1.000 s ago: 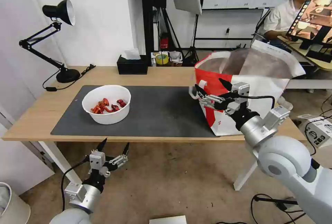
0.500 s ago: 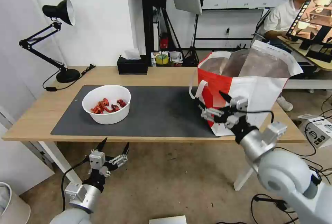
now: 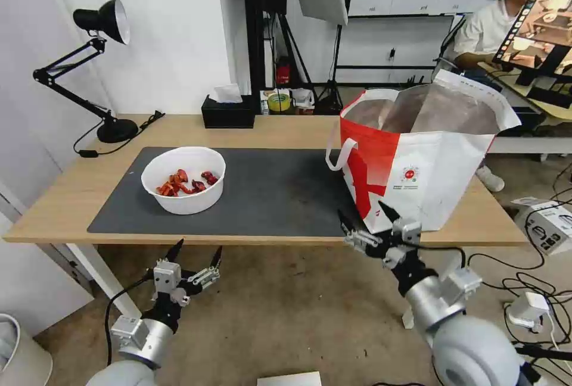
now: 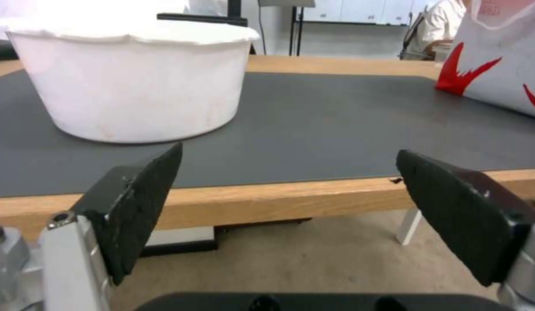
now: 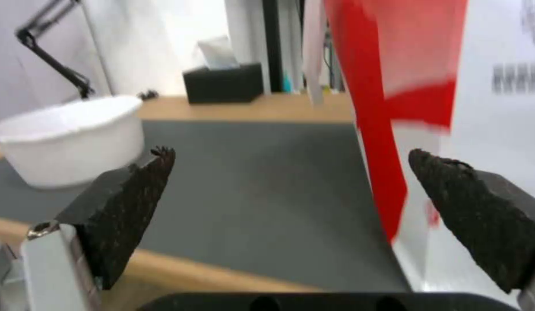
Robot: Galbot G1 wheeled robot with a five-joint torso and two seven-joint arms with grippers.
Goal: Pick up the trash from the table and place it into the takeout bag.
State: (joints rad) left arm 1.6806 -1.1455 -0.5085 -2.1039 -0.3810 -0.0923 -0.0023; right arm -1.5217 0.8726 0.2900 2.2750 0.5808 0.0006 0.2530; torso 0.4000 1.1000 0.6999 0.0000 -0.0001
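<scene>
Worktop [image 3: 77,195] carries bag [image 3: 429,171] upright at right end, bowl [image 3: 183,179] with red scraps on mat [image 3: 280,195] at left. Right pincer [image 3: 369,225] spread, empty, at near edge below bag. Left pincer [image 3: 195,253] spread, empty, below near edge under bowl.

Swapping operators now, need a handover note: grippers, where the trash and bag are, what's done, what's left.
Left gripper: open, empty, below the table's front edge, near the white bowl.
Right gripper: open, empty, at the front edge beside the takeout bag.
Bowl with red scraps sits on the grey mat, left side. Bag stands upright and open at the table's right end.
Done: no loose trash lies on the mat; what the bag holds can't be seen.
Left: bowl into bag.
</scene>
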